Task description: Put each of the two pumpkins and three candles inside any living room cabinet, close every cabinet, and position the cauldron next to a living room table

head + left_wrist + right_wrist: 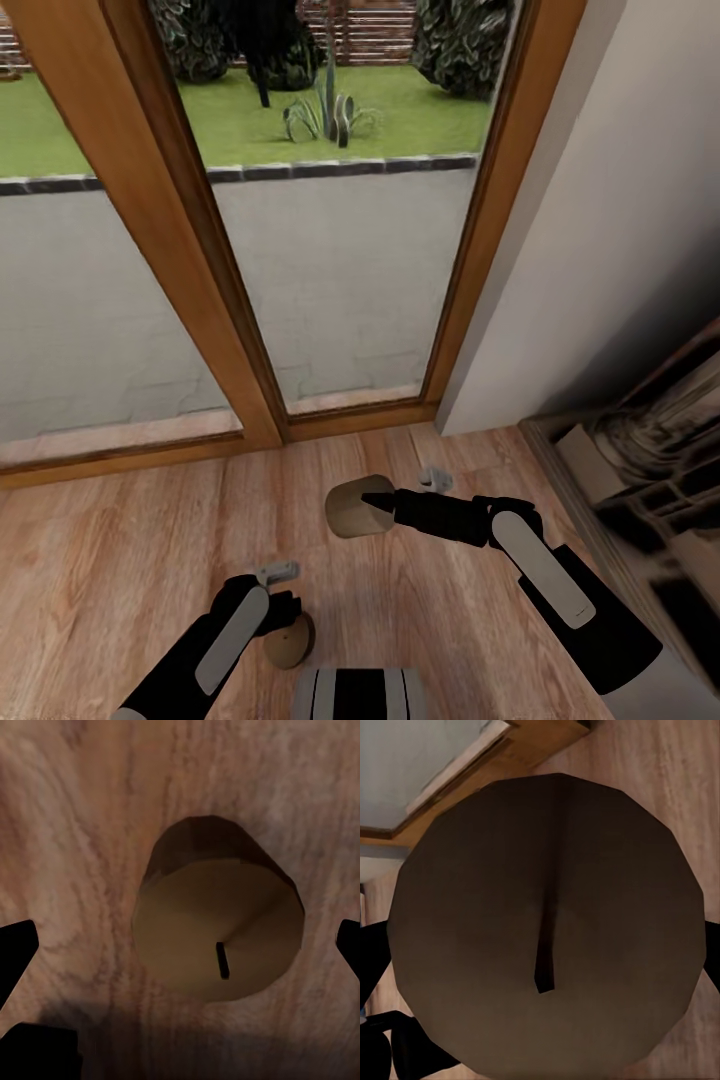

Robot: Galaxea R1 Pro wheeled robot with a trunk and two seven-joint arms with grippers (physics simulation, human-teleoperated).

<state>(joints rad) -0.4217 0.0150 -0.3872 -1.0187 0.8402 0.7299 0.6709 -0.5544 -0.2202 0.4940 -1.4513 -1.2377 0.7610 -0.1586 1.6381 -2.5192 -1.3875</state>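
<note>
**Q:** What surrounds the robot, from largest feature down?

**A:** A wood-framed glass door (250, 200) spans the far side, with a white wall (600, 200) to its right and a dark unit (650, 480) along the right edge. The wooden floor (120, 540) lies bare to the left and between the arms.

**Q:** What does the right gripper (372, 505) hold?

**A:** Its fingers flank a candle (355, 505), which appears grasped; in the right wrist view the wick face (547, 930) sits between the dark fingertips (371, 960), close to the camera.

**Q:** And the left gripper (285, 615)?

**A:** It points down over a second candle (290, 640) on the floor. In the left wrist view that candle (217, 922) stands upright, wick up, between fingers (15, 952) spread wide and not touching it.
</note>
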